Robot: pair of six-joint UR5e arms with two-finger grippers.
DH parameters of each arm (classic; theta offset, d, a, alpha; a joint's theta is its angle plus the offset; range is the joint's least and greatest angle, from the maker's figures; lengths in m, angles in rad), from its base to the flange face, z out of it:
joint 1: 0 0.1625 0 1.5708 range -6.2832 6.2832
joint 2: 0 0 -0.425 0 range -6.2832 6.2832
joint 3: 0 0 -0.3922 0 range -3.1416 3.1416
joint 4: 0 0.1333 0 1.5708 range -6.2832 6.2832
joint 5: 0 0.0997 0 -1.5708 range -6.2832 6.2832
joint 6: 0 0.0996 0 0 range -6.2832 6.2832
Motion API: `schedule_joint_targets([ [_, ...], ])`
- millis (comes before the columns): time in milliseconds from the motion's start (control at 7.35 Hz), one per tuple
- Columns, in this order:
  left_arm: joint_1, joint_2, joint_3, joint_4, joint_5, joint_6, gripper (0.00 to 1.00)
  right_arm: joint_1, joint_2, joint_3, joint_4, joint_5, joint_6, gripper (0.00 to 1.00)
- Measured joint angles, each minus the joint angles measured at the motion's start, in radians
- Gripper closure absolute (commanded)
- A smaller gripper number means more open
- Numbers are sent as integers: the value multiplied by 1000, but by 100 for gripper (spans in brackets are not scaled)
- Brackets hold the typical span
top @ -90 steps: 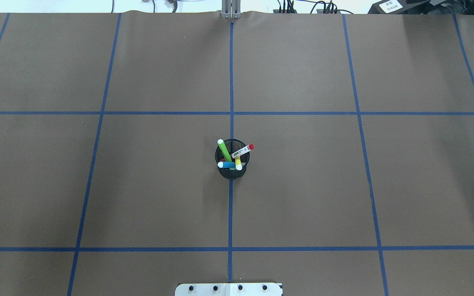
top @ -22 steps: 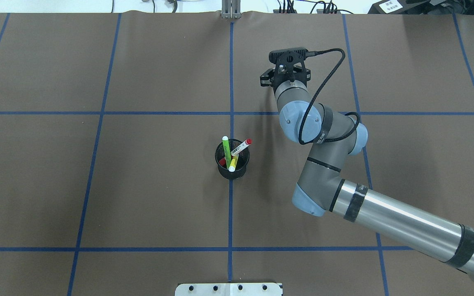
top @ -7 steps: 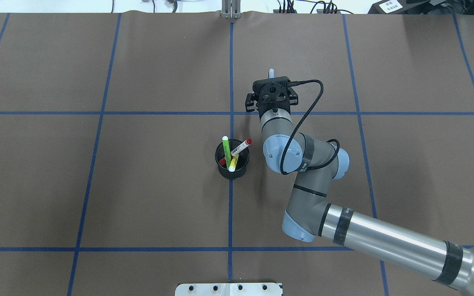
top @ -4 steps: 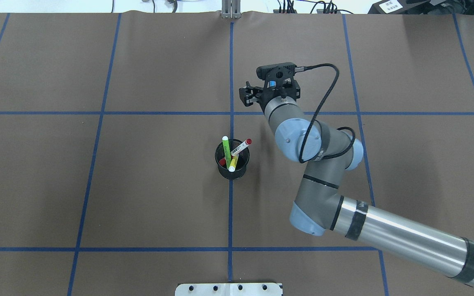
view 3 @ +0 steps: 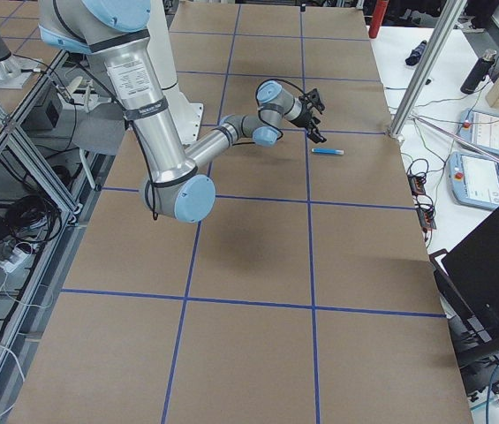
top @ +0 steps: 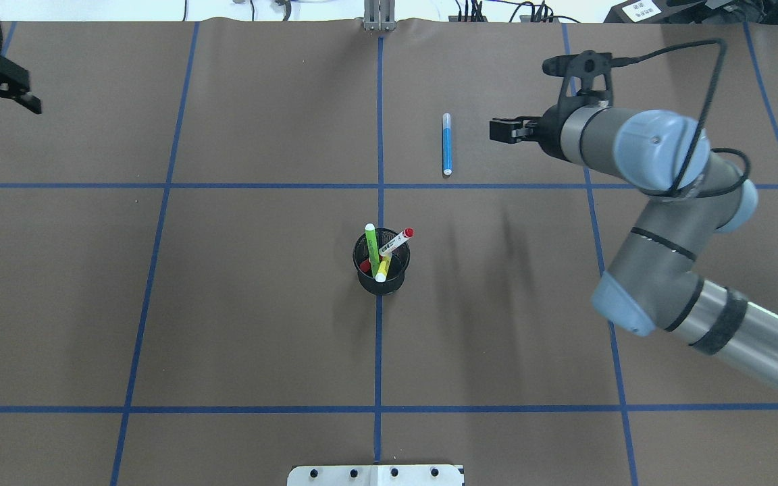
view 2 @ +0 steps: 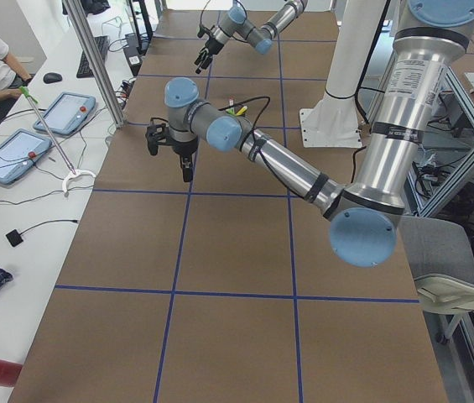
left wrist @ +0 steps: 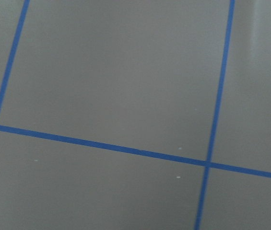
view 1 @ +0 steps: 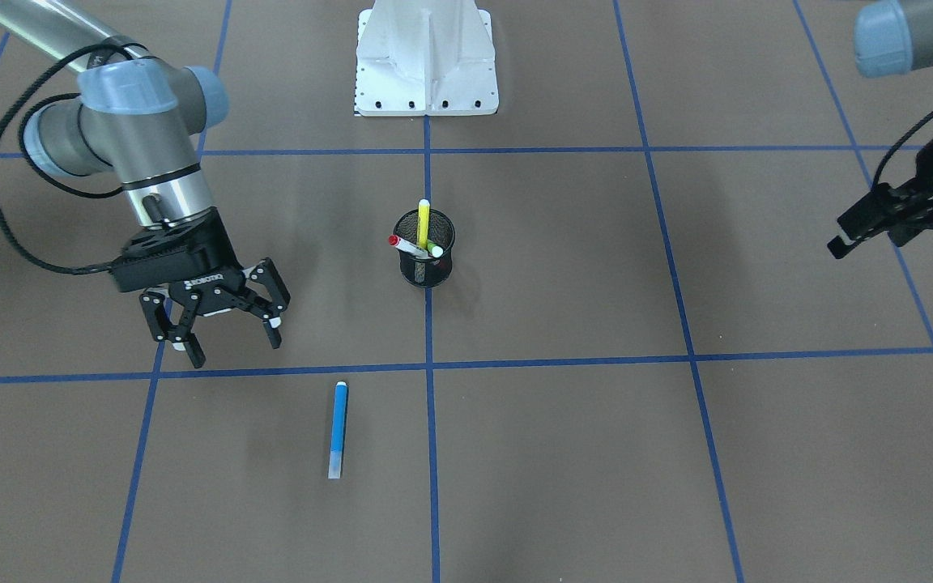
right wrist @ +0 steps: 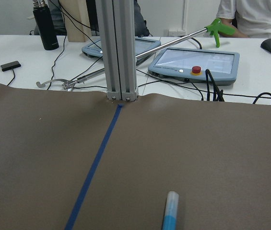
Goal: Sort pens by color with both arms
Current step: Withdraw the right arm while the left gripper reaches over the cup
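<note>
Overhead and front-facing cameras look steeply down from opposite sides of the table (top: 261, 304), both showing the blue pen (top: 447, 144).

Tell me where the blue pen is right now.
In the overhead view the blue pen lies flat just right of the centre tape line, beyond the black mesh cup, apart from the open right gripper.

A slim blue marker pen (view 3: 327, 151) lies flat on the brown paper-covered table (view 3: 258, 247) (taped into blue squares), near but apart from the black two-finger right gripper (view 3: 318, 124).
</note>
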Motion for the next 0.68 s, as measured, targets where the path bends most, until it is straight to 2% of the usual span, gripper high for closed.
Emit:
schedule_joint_targets([
  [272,165,-201,0,139,105,-236,0,173,-120,26,-15,312,-18,1],
  [544,320,-364,33,248,241,-391,0,286,-193,-1,-21,478,-69,1],
  [680,385,-456,97,280,305,-448,0,335,-206,-30,-23,549,-104,1],
])
